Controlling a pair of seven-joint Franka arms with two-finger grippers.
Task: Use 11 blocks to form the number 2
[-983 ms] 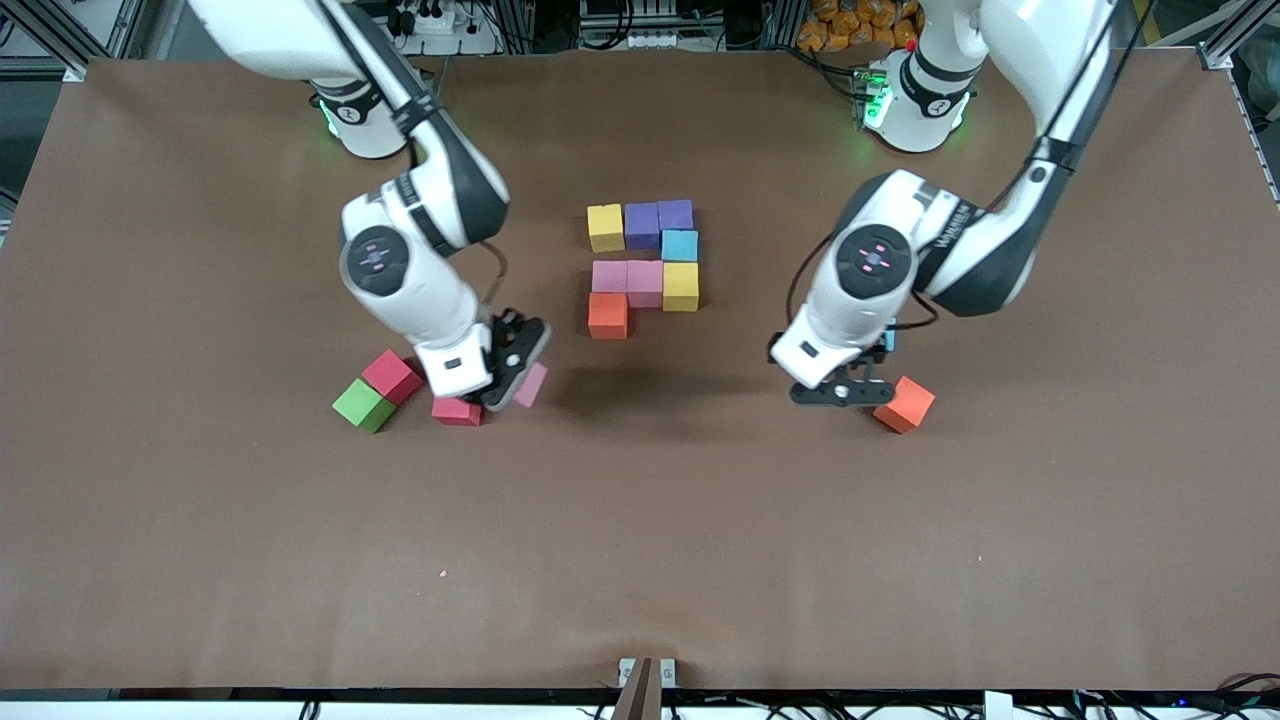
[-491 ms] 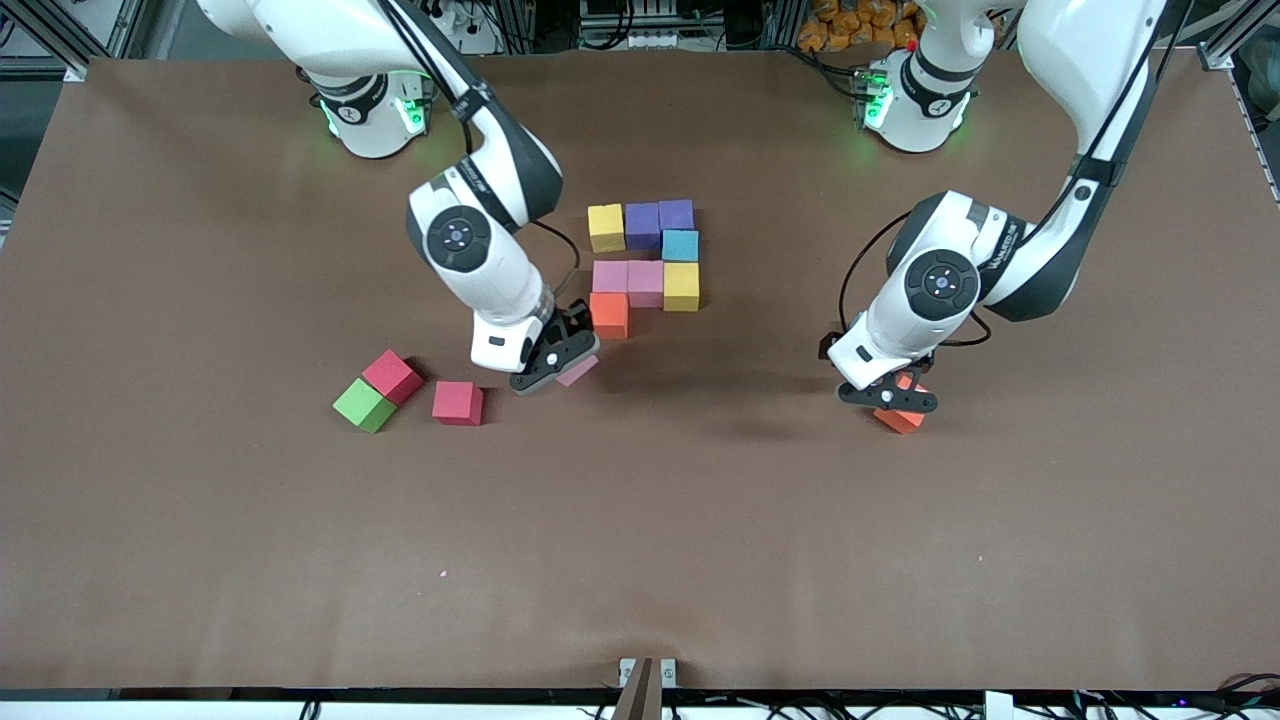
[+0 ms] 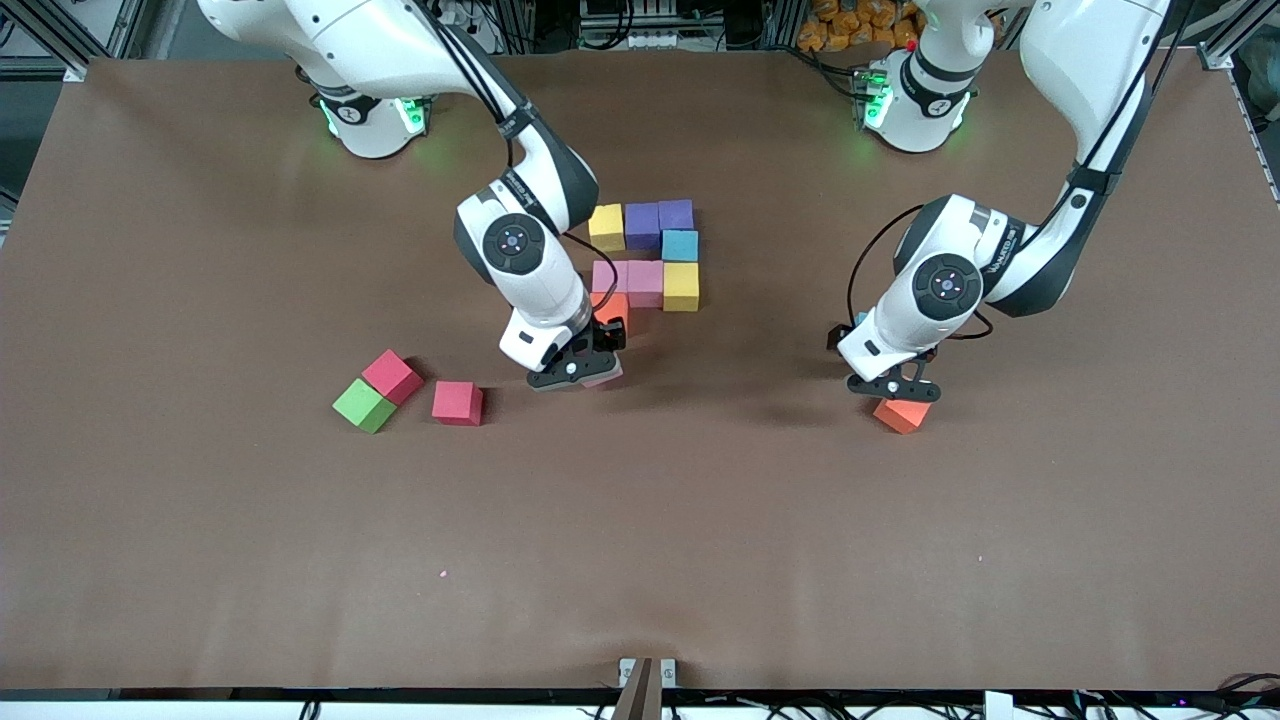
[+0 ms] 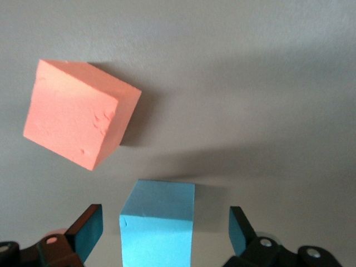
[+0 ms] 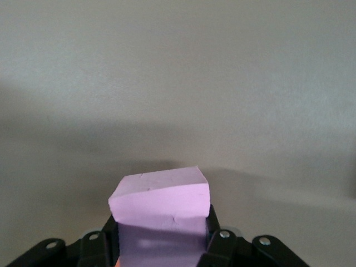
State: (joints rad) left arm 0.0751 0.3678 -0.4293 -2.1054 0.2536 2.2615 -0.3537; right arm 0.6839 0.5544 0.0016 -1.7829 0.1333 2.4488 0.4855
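Right claw pinching small pink foam cube; best lowered square, just nearer the camera than orange foam cube, while spread left claw waits

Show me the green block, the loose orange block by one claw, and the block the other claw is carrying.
Green block point(image 3: 362, 405), front view, top face.
Loose orange block point(image 4: 75, 114), left wrist view, top face.
Carried pink block point(image 5: 160, 197), right wrist view, top face.

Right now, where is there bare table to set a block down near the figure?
The brown table lies bare nearer the camera than the block figure. Also between the right gripper, shut on a pink foam cube, and the open left gripper. Crowded around the green cube.
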